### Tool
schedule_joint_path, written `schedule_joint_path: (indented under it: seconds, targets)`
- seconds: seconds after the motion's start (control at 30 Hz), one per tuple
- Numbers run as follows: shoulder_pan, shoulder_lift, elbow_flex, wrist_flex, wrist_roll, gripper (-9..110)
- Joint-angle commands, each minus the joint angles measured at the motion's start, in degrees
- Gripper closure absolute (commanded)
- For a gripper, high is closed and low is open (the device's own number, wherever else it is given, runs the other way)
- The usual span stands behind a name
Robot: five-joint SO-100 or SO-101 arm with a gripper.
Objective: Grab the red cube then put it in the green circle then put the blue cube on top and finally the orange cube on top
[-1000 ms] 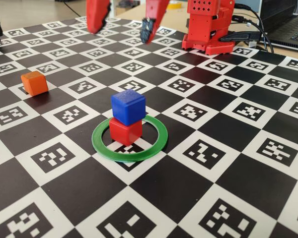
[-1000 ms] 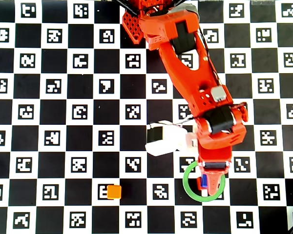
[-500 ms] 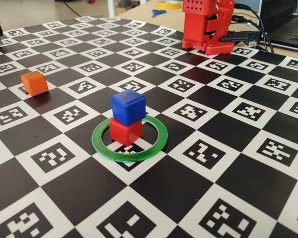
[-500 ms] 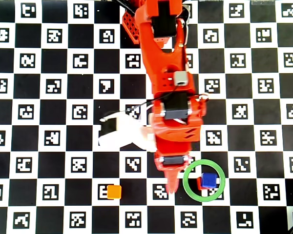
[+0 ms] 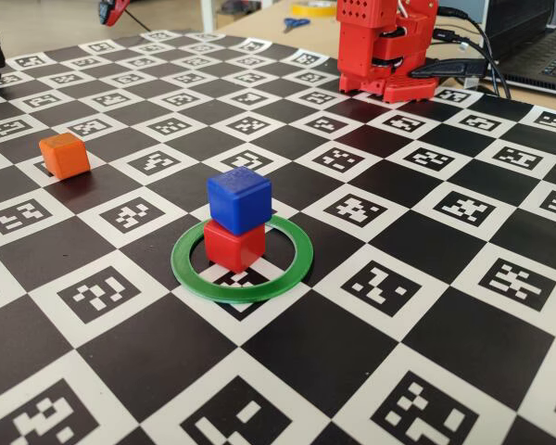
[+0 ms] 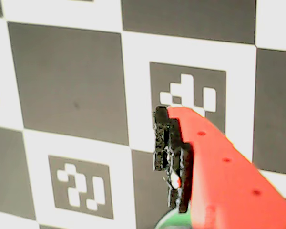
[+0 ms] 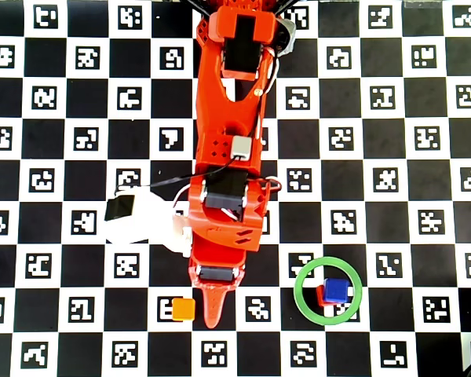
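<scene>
The blue cube (image 5: 239, 199) sits on the red cube (image 5: 233, 246) inside the green circle (image 5: 190, 275). From overhead the blue cube (image 7: 337, 290) covers most of the red cube (image 7: 319, 296) within the green circle (image 7: 301, 294). The orange cube (image 5: 64, 155) lies alone on the board at the left. In the overhead view my gripper (image 7: 213, 316) points down just right of the orange cube (image 7: 184, 309), its jaws together and empty. In the fixed view only its tip (image 5: 112, 10) shows, at the top edge. The wrist view shows the gripper (image 6: 165, 116) above bare board.
The table is a black-and-white checkerboard of printed markers (image 5: 398, 306). The red arm base (image 5: 385, 51) stands at the far edge, with cables and a laptop (image 5: 537, 46) behind it. A white camera mount (image 7: 141, 220) sticks out left of the wrist.
The arm has swung from above the green circle leftward in the overhead view, ending beside the orange cube. Its jaws, open a second ago, have come together. The cubes have not moved.
</scene>
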Motion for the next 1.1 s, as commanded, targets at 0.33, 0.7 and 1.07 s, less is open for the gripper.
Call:
schedule_joint_path:
  seconds: [0.33, 0.7, 1.07]
  targets:
    - [2.72, -8.0, -8.61, -4.75, -3.69, 64]
    - [4.57, -17.05, -12.83, -5.8, -5.89, 64]
    - [5.01, -21.97, -13.8, -8.0, -6.5, 64]
